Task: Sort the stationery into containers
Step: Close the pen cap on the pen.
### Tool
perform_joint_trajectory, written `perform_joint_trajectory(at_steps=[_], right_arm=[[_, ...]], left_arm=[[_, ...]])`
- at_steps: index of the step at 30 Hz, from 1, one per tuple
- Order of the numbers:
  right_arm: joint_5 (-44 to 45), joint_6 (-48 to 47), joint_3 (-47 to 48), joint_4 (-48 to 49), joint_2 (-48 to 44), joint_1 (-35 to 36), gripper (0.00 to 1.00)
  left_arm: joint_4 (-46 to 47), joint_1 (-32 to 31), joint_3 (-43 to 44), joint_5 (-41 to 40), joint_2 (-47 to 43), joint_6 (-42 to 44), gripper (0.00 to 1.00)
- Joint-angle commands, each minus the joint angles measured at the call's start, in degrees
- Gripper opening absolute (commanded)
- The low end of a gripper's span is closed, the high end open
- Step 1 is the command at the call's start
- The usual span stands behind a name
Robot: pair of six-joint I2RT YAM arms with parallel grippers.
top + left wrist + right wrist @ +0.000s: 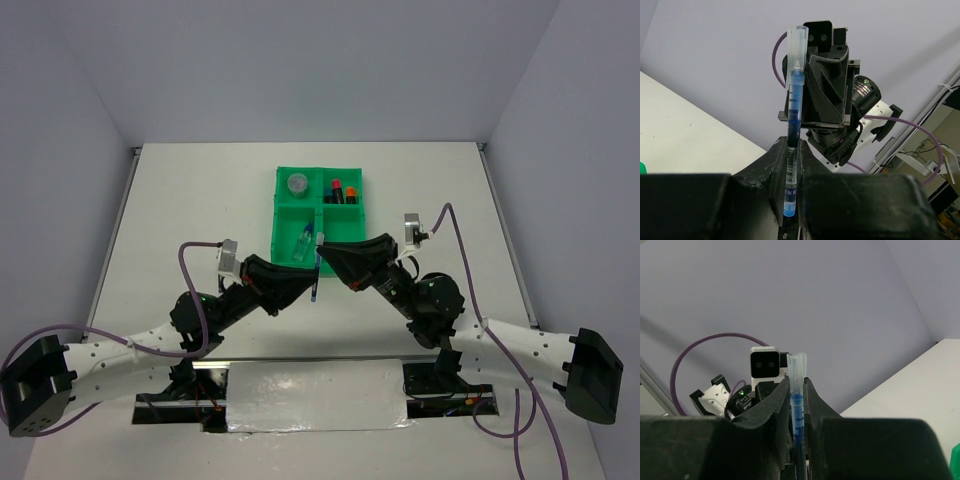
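Grips the blue pen (317, 272) with both at once: with the left hand (306, 284) clenched low on the barrel, with the right hand (328, 258) clenched higher up, near its top. Holds it roughly upright above the counter (180, 200), at the near edge of the green tray (285, 215). Shows the grey disc (297, 184) in the tray's far-left compartment, a red-capped and an orange-capped marker in the far-right one, the small clear bottle (303, 246) near left.
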Motion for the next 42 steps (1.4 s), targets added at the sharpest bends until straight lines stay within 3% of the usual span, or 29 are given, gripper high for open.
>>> perform_joint_trajectory(at_steps=[1,20,31,42], right_arm=[[-2.6,-1.1,-0.4,-0.4,1.8,0.5,0.0],[-1.6,-0.8,-4.6,0.0,3.5,0.5,0.0],[-1.0,-0.1,-8.9,2.3,4.0,0.5,0.0],[-2.8,-0.2,-9.7,5.5,4.3,0.5,0.0]], left_arm=[[6.1,0.1,3.0,-0.5,-1.0,0.2,0.0],[2.2,0.1,3.9,-3.1,-4.7,4.3,0.0],[-5.6,0.0,6.9,-5.1,-7.5,8.1,0.0],[-5.9,0.2,7.1,-5.7,-7.8,8.8,0.0]])
